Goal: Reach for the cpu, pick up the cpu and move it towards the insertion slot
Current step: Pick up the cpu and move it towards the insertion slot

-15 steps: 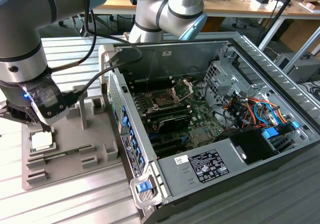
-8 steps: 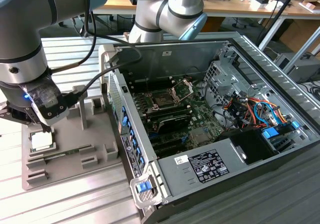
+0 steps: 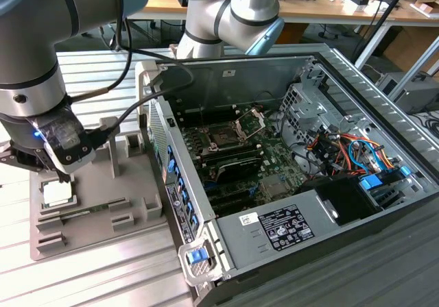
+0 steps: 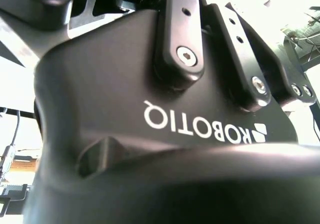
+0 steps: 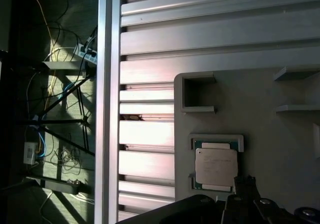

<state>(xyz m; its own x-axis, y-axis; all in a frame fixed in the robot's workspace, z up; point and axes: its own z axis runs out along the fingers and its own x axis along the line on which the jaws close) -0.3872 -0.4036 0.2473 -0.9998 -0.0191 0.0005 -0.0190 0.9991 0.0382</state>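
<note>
1. In the exterior view, the arm point(image 3: 27, 53) is covering much of the gripper point(image 3: 42, 166), so its setting is not showing.
2. There the gripper is overlapping one edge of the chip point(image 3: 58, 193).
3. In the first wrist view, a dark gripper part point(image 5: 245, 186) is crossing the chip's point(image 5: 216, 165) corner, and the picture's edge is cutting that part off.
4. The tray point(image 5: 280, 134) is running past that picture's edge.
5. In the second wrist view, the gripper's nearest part point(image 4: 200, 184) is blurring into a dark band.
6. The socket point(image 3: 223, 137) is not appearing there.
</note>
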